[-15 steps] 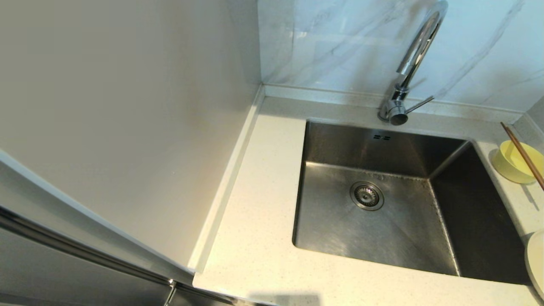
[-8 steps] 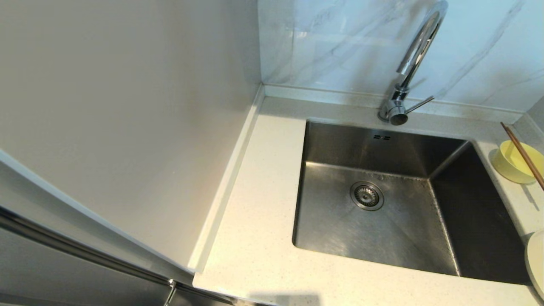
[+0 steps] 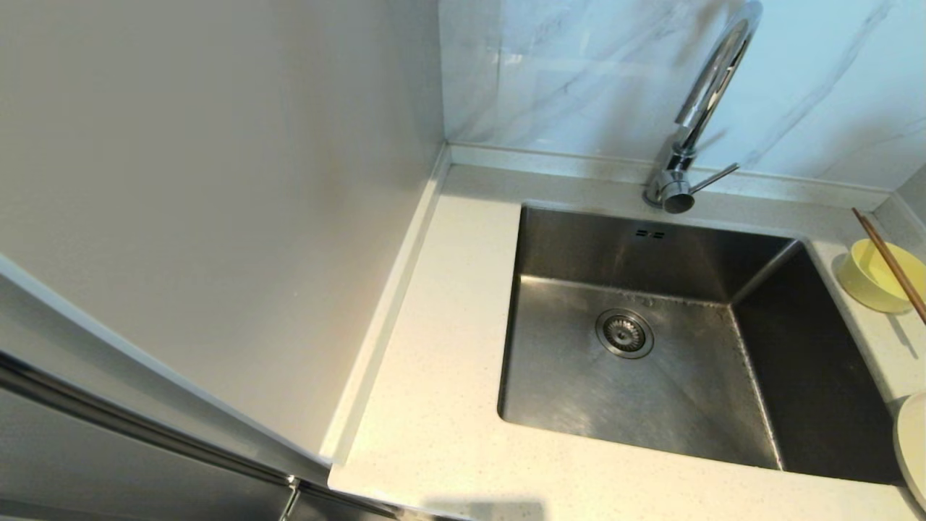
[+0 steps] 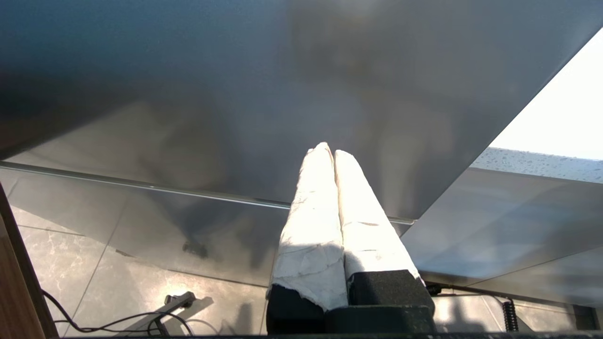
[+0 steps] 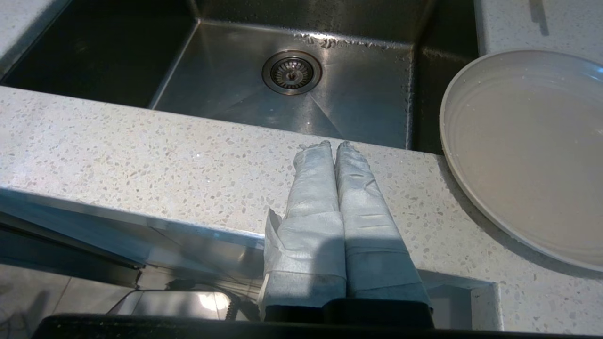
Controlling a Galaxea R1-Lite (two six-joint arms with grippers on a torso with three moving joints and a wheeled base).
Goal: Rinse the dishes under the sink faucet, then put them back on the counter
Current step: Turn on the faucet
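The pale-yellow bowl [image 3: 879, 275] sits on the counter [image 3: 448, 376] right of the sink [image 3: 651, 347], with the brown chopsticks [image 3: 890, 264] resting across it. The cream-white plate [image 3: 913, 449] lies at the right edge of the counter, nearer to me; the right wrist view shows this plate [image 5: 527, 150] with water drops on it. The chrome faucet [image 3: 694, 123] stands behind the sink, no water running. My right gripper [image 5: 333, 145] is shut and empty, low over the counter's front edge, left of the plate. My left gripper [image 4: 328, 151] is shut and empty, parked below a grey cabinet front.
A plain wall panel [image 3: 217, 217] rises along the left of the counter, and the grey-veined marble wall [image 3: 579, 72] stands behind the faucet. The drain strainer [image 3: 623, 333] sits in the sink's floor. Cables lie on the floor [image 4: 141, 320] beneath the left arm.
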